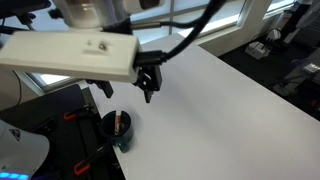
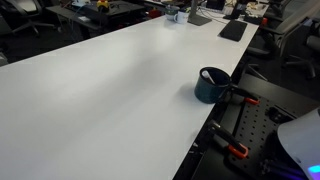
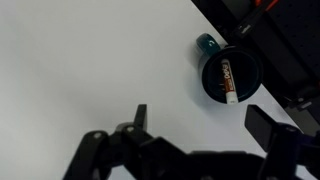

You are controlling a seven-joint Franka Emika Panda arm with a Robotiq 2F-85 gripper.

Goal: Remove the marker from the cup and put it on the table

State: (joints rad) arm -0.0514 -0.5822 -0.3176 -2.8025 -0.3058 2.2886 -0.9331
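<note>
Above table [image 1: 230, 110]: I am hovering my gripper [image 1: 150, 90], jaws standing apart.
Cup [image 3: 245, 68]: sitting near edge, containing marker [image 3: 228, 80].

White boxy arm link [image 1: 70, 55], black cable [image 1: 192, 33], black gripper [image 1: 150, 96].

Bright, diffuse light fills the large smooth white tabletop [image 2: 100, 95], which is nearly washed out in the wrist view. In an exterior view, pale windows [image 1: 200, 15] glow behind. The small dark teal-black cup [image 2: 211, 85] casts a faint, soft shadow. Near the wrist lens, the black gripper [image 3: 203, 120] is a blurred silhouette. All 3 pictures are soft.
</note>
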